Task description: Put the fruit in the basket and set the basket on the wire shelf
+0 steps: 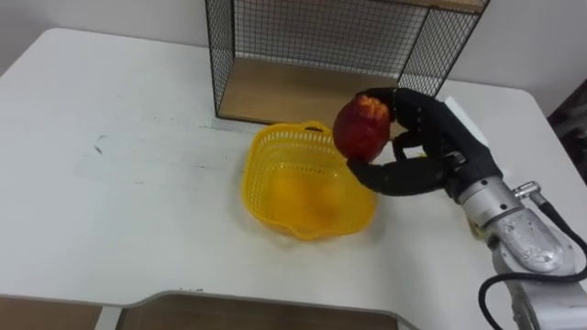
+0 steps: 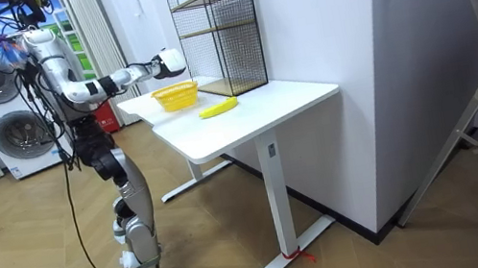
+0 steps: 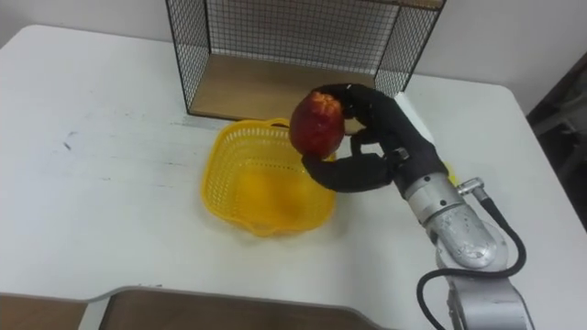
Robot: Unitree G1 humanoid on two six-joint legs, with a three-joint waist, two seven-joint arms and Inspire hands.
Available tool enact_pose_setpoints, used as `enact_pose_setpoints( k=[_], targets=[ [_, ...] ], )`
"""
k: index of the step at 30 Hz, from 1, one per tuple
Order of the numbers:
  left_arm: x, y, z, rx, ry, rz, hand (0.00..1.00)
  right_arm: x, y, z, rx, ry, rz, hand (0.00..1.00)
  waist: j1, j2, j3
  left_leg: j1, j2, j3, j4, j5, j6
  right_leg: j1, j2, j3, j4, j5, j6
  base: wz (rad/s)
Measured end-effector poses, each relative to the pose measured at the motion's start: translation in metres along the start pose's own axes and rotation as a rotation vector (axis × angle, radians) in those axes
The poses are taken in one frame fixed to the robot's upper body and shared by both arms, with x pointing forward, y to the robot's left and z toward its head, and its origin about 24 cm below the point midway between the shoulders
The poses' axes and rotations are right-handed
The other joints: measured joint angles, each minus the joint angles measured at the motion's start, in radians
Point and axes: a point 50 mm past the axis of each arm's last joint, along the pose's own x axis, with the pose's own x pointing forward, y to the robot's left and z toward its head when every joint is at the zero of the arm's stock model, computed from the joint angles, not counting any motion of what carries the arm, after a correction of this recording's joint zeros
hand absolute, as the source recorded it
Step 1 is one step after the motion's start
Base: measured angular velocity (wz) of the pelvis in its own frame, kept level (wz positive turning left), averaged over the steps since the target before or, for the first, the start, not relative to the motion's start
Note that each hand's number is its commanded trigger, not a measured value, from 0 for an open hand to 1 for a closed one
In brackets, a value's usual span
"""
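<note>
Right robot hand (image 1: 438, 151) curled round a red apple (image 1: 360, 128) — held over the rim of the yellow basket (image 1: 261, 194), white counter (image 1: 128, 192), wire shelf (image 1: 280, 93) behind.

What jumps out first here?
The right hand, curled round a red fruit, holds it above the right rim of the yellow basket on the white table. Right behind stands the wire shelf; the room view shows a banana lying beside the basket.

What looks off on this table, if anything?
Nothing spilled or damaged. The yellow basket sits upright on the white table; the right robot hand holds a red apple above its rim. Only oddity: small dark scuffs left of the basket.
</note>
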Motion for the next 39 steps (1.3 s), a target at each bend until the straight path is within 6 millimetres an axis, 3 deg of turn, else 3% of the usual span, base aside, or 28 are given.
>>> enact_pose_setpoints(
  k=[1, 2, 3, 13, 22, 28, 34, 39],
  targets=[
    [0.0001, 0.0001, 0.0003, 0.0, -0.001, 0.0, 0.0, 0.0003, 0.0015, 0.0013, -0.007, -0.004, 0.013, 0.56, 0.005, 0.0, 0.0006, 0.0, 0.0, 0.0, 0.0, 0.0, 0.0, 0.0, 0.0, 0.0, 0.0, 0.0, 0.0, 0.0],
    [0.0001, 0.0002, 0.0004, 0.0, -0.001, 0.0, 0.0, 0.0003, 0.0019, 0.0015, -0.012, -0.004, 0.022, 0.06, 0.012, 0.0, 0.0007, 0.0, 0.0, -0.001, -0.001, 0.0, 0.0, 0.0, 0.0, -0.001, 0.0, 0.0, 0.0, 0.0],
    [0.0001, 0.0002, 0.0004, 0.0, -0.001, 0.0, 0.0, 0.0003, 0.0021, 0.0015, -0.013, -0.003, 0.025, 0.0, 0.013, 0.0, 0.0008, 0.0, 0.0, -0.001, -0.001, 0.0, 0.0, 0.0, 0.0, -0.001, 0.0, 0.0, 0.0, 0.0],
    [0.0, -0.0028, 0.0022, 0.04, -0.01, -0.011, 0.0, 0.0016, 0.0079, 0.0067, -0.024, -0.021, 0.06, 0.0, 0.016, 0.012, 0.0084, -0.002, 0.0, -0.004, -0.002, 0.0, 0.0, 0.0, 0.0, -0.002, -0.001, 0.0, 0.0, 0.0],
    [-0.0001, -0.0038, 0.0025, 0.057, -0.009, -0.015, 0.0, 0.002, 0.0096, 0.0059, -0.021, -0.013, 0.068, 0.0, 0.013, 0.014, 0.0051, -0.002, 0.0, -0.004, 0.0, 0.0, 0.0, 0.0, 0.0, -0.001, 0.0, 0.0, 0.0, 0.0],
    [-0.0003, -0.0048, 0.0013, 0.069, 0.002, -0.017, 0.0, 0.002, 0.01, 0.005, -0.018, -0.003, 0.075, 0.0, 0.013, 0.015, -0.0056, -0.002, 0.0, -0.004, 0.001, 0.0, 0.0, 0.001, 0.0, 0.0, 0.0, 0.0, 0.0, 0.0],
    [-0.0003, -0.0051, 0.0015, 0.075, 0.001, -0.017, 0.0, 0.002, 0.0102, 0.0047, -0.017, -0.001, 0.076, 0.0, 0.013, 0.015, -0.0049, -0.001, 0.0, -0.004, 0.002, 0.0, 0.0, 0.001, 0.0, 0.0, 0.001, 0.0, 0.0, 0.0],
    [-0.0001, -0.0048, 0.0025, 0.075, -0.002, -0.017, 0.0, 0.002, 0.0102, 0.0047, -0.014, -0.001, 0.075, 0.0, 0.013, 0.014, 0.0004, -0.001, 0.0, -0.004, 0.001, 0.0, 0.0, 0.001, 0.0, -0.001, 0.0, 0.0, 0.0, 0.0]
  ],
)
